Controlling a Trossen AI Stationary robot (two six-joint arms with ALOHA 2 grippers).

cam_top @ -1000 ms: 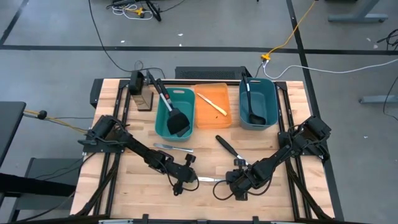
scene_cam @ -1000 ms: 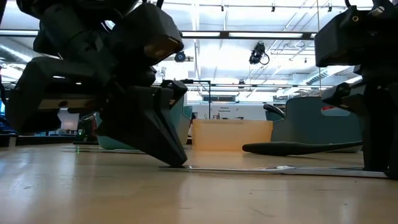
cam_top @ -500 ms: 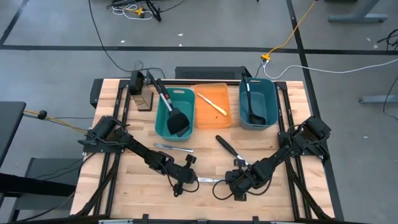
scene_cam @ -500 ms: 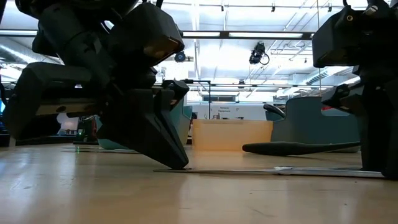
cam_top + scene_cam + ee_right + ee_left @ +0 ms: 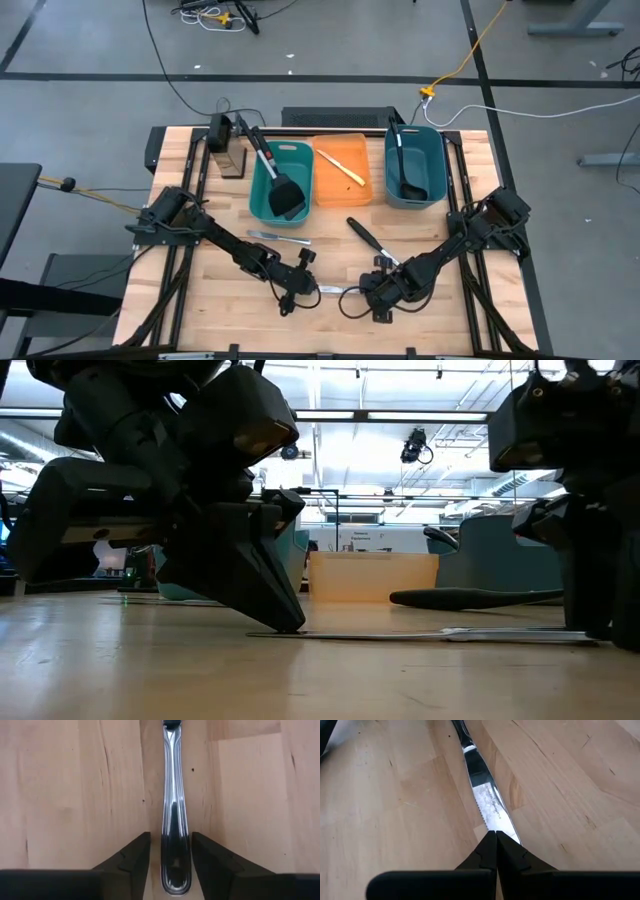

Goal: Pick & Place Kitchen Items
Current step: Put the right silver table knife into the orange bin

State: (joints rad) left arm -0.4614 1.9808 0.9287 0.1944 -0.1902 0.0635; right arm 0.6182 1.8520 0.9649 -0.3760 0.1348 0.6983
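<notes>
A small silver knife [image 5: 336, 289] lies flat on the wooden table near its front edge, between my two grippers. My left gripper [image 5: 311, 289] is shut, with its tips down on the knife's blade [image 5: 487, 805]. My right gripper [image 5: 363, 291] is open and low over the table. Its two fingers [image 5: 131, 857] stand on either side of the knife's handle end [image 5: 175, 862]; I cannot tell whether they touch it. In the low view the knife [image 5: 430, 632] runs along the table from my left gripper [image 5: 290, 626] to the right gripper [image 5: 590, 630]. My left gripper presses its shut fingertips [image 5: 496, 840] down on the knife's blade near the tip [image 5: 492, 822]. The fingers slant down from the table's left side and lie along the knife. The knife lies flat on the table.
A second silver knife [image 5: 278, 237] and a black utensil [image 5: 365, 237] lie farther back on the table. Behind them stand a teal bin holding a black spatula [image 5: 283, 190], an orange bin [image 5: 345, 197] holding a cream-handled knife, and a teal bin holding a black ladle [image 5: 410, 172]. A dark box [image 5: 228, 150] stands far left.
My right gripper has moved a little toward the table's left edge, low along the knife toward my left gripper, and has stayed open around the handle.
</notes>
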